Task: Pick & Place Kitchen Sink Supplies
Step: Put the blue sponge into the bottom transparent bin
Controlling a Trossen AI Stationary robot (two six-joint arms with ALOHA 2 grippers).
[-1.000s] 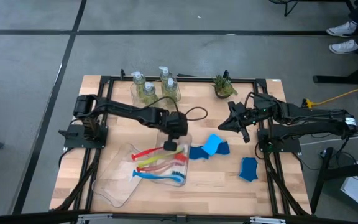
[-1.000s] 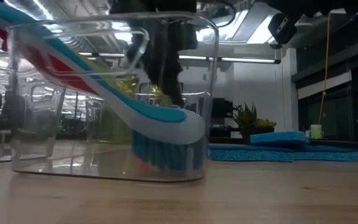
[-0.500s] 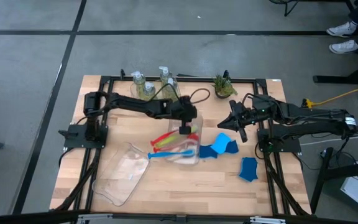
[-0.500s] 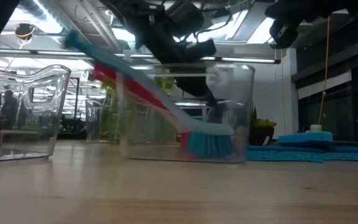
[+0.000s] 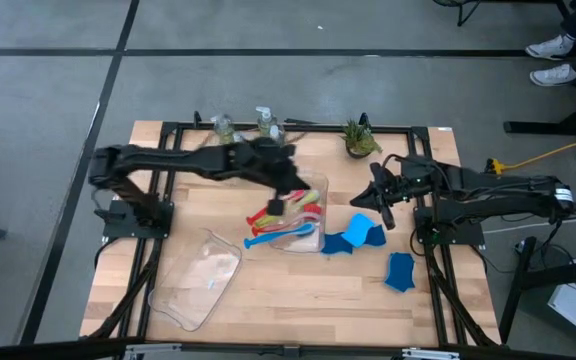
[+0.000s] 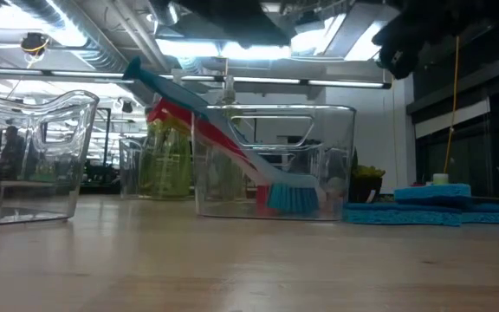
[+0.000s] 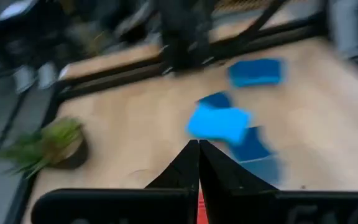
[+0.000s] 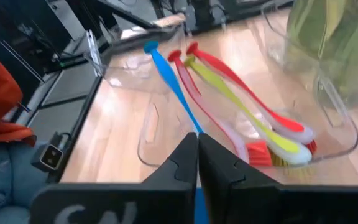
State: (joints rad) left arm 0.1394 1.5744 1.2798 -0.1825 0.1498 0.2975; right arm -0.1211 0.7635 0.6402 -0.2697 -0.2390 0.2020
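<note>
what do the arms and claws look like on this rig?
Both arms are dark, near-black jointed links. Black cable loops along the left arm and the right arm. Each claw, left claw and right claw, has two slim black wedge fingers; pale lettering sits below the right one.

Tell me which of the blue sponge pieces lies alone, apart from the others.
The sponge piece nearest the table's front right lies alone on bare wood. The other pieces overlap in a cluster beside the clear tray holding the brushes.

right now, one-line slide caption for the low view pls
Red, yellow-green and blue long-handled brushes lean in a clear plastic tray on the wooden table, flat blue sponge pieces beside it.
</note>
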